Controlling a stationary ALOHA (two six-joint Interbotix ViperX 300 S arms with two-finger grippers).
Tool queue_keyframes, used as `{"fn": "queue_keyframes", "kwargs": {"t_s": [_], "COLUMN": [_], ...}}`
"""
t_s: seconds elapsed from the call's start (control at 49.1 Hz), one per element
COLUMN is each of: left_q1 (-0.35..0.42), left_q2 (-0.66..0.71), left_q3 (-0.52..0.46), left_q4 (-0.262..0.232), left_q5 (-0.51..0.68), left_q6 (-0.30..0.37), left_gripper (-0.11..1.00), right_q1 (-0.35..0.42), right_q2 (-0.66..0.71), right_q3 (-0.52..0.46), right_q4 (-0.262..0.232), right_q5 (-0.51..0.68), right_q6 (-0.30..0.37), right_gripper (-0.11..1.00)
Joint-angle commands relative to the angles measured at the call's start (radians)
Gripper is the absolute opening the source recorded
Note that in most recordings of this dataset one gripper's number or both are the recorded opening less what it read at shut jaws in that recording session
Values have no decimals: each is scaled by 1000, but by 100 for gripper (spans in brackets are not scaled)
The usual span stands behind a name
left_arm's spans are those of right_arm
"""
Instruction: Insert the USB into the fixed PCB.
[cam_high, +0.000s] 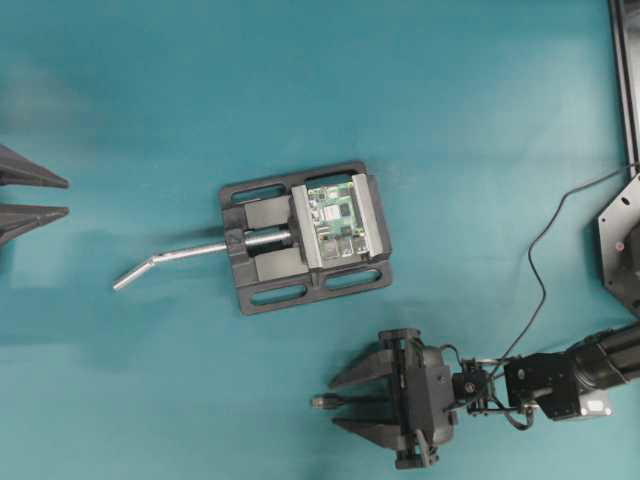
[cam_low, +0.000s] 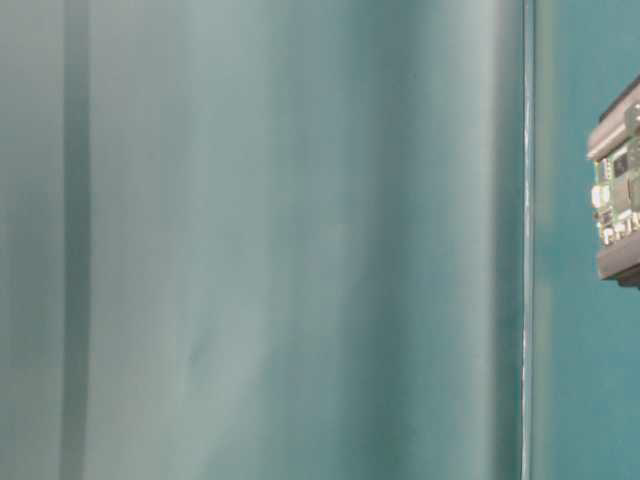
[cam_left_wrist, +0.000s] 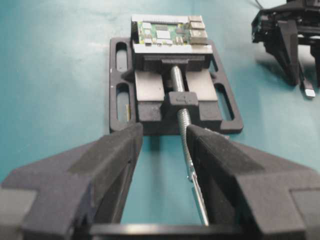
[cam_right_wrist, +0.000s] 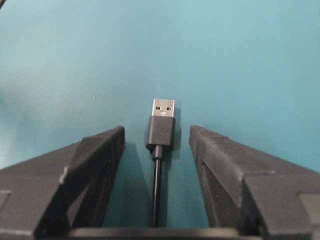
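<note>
Between the right gripper's (cam_right_wrist: 156, 145) wide-open jaws, the USB (cam_right_wrist: 162, 125) lies ungrasped on the mat, well apart from the fixed PCB (cam_high: 336, 217). Left gripper (cam_left_wrist: 165, 165) wide, empty. Risk: off-centre closing skews the plug.

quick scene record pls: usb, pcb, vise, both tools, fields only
USB: flat on the table, metal tip pointing away from the right wrist camera, between the right tool's fingers, not gripped
fixed PCB: clamped in the vise, no plug in it
vise: black base, bent silver handle sticking out toward the left tool
right tool: open, straddling the plug
left tool: open, apart from the vise
</note>
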Motion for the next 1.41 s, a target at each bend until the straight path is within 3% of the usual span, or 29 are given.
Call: {"fn": "queue_keyframes", "kwargs": {"t_s": [0.0,0.326,0.57,0.835,0.917,1.385], "left_q1": [0,0,-2,-2,-2,0], "left_q2": [3,-31,-35,-35,-35,-35], "left_q3": [-11,-14,-14,-15,-14,-15], "left_q4": [5,5,5,5,5,5], "left_q5": [8,69,72,72,72,72], "left_q6": [-2,-5,-5,-5,-5,-5], "left_gripper": [53,53,53,53,53,53], "right_q1": [2,2,2,-8,-9,-9], "right_q2": [-12,-12,-12,-12,-12,-12], "right_q3": [0,11,15,26,34,23], "right_q4": [5,5,20,57,57,55], "right_q5": [-2,5,8,5,2,-2], "right_q6": [3,6,8,8,8,8], "right_gripper": [63,36,35,26,21,21]}}
